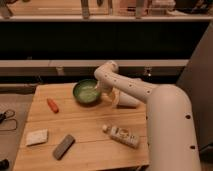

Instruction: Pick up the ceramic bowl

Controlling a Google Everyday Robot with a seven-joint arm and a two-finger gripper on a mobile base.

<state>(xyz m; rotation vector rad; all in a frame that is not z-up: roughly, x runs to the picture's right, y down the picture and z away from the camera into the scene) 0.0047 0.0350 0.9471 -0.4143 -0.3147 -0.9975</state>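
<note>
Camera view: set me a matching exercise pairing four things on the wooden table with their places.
Things:
1. glossy round green ceramic bowl
2. small orange carrot-shaped piece
3. pale rectangular sponge-like block
4. dark grey flat rectangular block

Places:
A. near-left corner of the wooden table
B. far side of the table, with the gripper at its right rim
C. just right of the pale block
D. left of the bowl

Pairs: 1-B, 2-D, 3-A, 4-C
</note>
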